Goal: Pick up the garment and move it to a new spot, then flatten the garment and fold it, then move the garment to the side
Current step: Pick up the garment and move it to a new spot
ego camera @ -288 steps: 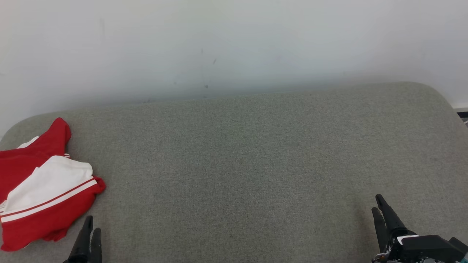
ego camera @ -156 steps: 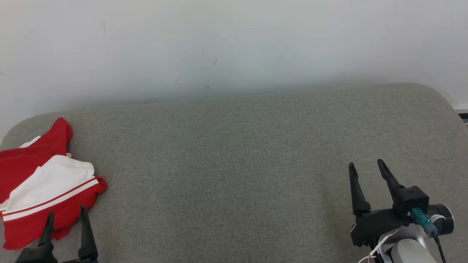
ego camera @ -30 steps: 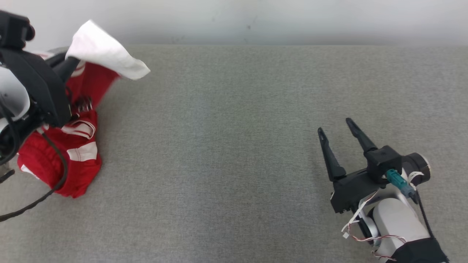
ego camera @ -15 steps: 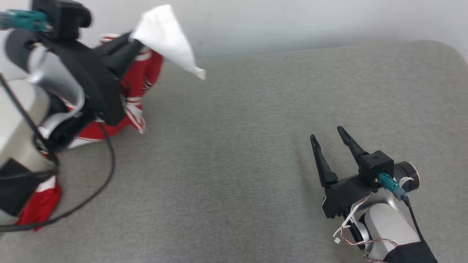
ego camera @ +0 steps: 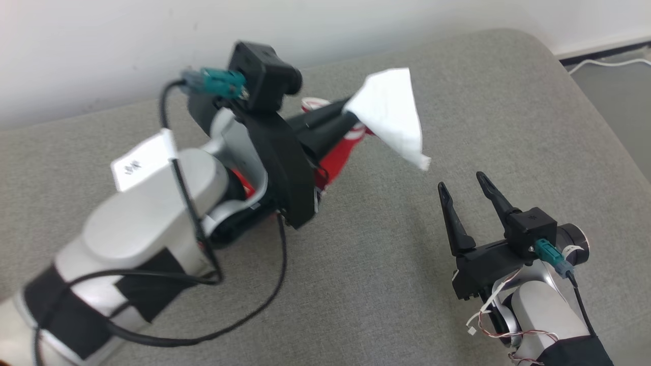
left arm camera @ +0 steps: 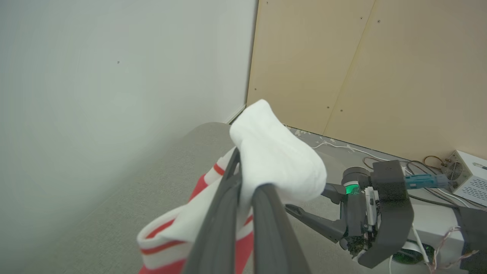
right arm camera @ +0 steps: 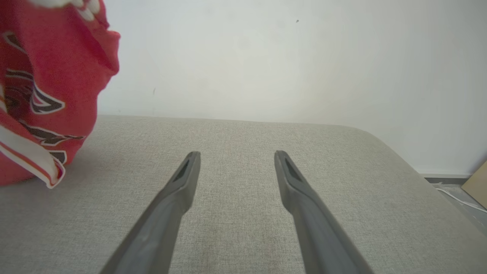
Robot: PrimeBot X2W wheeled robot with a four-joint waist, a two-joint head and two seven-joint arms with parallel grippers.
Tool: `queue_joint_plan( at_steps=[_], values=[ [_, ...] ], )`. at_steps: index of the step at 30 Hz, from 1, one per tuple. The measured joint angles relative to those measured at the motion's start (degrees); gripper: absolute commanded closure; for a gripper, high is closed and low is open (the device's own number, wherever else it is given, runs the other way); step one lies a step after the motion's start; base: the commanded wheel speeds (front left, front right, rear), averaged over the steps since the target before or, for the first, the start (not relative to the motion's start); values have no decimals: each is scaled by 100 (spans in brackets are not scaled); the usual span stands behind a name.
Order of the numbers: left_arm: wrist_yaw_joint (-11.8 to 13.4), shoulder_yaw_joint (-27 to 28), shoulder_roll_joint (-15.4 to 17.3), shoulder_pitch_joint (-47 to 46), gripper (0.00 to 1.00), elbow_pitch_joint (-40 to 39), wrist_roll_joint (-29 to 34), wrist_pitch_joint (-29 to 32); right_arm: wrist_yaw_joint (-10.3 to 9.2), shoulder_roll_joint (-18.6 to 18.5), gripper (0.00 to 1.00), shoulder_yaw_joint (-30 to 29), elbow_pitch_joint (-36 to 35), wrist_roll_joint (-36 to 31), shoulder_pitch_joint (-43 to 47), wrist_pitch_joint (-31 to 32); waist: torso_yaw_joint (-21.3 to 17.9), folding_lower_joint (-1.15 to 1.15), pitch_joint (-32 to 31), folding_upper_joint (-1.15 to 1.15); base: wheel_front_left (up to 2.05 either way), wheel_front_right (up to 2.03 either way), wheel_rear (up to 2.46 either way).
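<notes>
Head view: the garment [ego camera: 391,114] lay in a heap at the counter's [ego camera: 386,284] far left edge seconds ago. Now the left hand [ego camera: 351,116] has it in the air and has swung it in toward the middle, close to the right hand [ego camera: 461,181]. The camera turned too, so part of that shift is only the view.

Task read: pick-up looks done and the carry to a new spot is under way, garment not set down yet. Flatten, fold and the side move are all still to do.

Left hand: fingers pressed together, pinching a white part of the garment at the tips. A white flap sticks out past the fingertips, and the red striped body hangs below and behind them.

Right wrist view: the red bulk hangs ahead-left of the right hand. Its low hem is near the counter; contact can't be told.

Right hand: fingers spread wide, holding nothing, about a hand's width above the counter. The white flap is up and to the left of its tips, not touching.
</notes>
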Motion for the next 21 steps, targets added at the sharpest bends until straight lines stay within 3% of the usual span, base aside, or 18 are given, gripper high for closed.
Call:
queue_joint_plan(
  at_steps=[7,13,14,15,21],
  values=[
    [1,-490,-588,715,100,1112,-33,-409,-2,18,0,-19,-126,0,-16,-1,-200,1,270,1,0,0,0],
    [1,-837,-740,962,100,1697,-36,-639,-44,14,0,-86,-138,0,-35,-1,-193,1,315,1,0,0,0],
    [1,-872,-778,963,62,1749,-36,-669,-44,15,0,-89,-143,-1,-35,-1,-178,1,312,0,0,0,0],
    [1,-915,-818,961,0,1801,-36,-692,-44,15,0,-89,-143,-1,-35,-1,-161,1,309,0,0,0,0],
    [1,-914,-1033,823,0,1935,-89,-1062,-44,-11,0,-137,-142,-1,-24,-1,-26,1,281,1,0,0,0]
  ],
)
